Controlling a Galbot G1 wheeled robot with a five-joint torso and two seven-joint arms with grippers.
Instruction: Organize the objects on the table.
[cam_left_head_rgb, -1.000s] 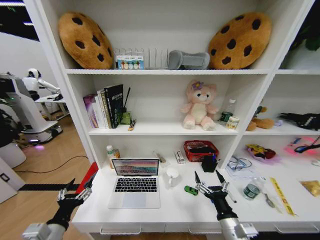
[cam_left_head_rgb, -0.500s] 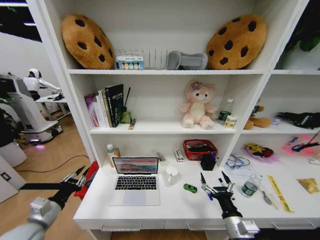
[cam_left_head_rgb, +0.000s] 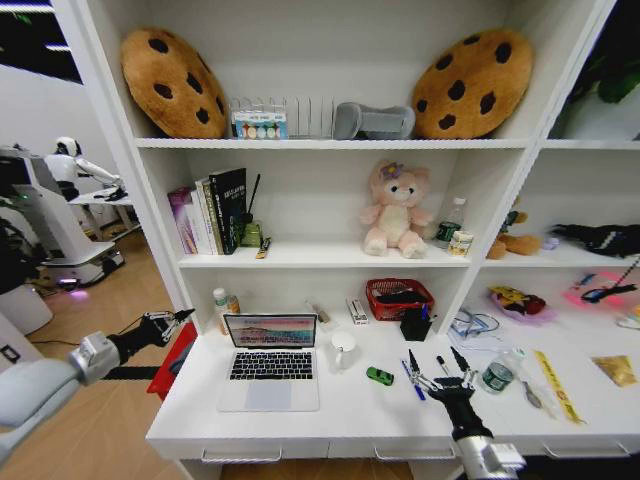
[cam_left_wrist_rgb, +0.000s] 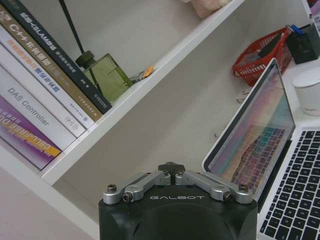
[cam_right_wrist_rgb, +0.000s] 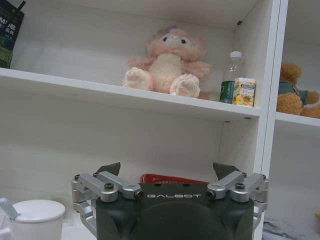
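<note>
Silver laptop (cam_left_head_rgb: 270, 362) sits open on the white table (cam_left_head_rgb: 330, 415), toward its left end, pink screen facing the robot; tiny green toy car (cam_left_head_rgb: 380, 376) lies on the table just right of the laptop, white cup (cam_left_head_rgb: 344, 350) between them and slightly behind; blue pen (cam_left_head_rgb: 412, 379) and black pen (cam_left_head_rgb: 442, 366) lie right of the car; green-labelled bottle is further right. Right gripper (cam_left_head_rgb: 441, 380) hovers over the table just by the pens, between car and bottle, fingers spread apart, holding nothing. Left gripper (cam_left_head_rgb: 178, 318) is off the table's left end, level with the laptop screen, apart from it; its fingers are drawn together, nothing in them. Red basket (cam_left_head_rgb: 399, 299) stands at the back against the shelving.
</note>
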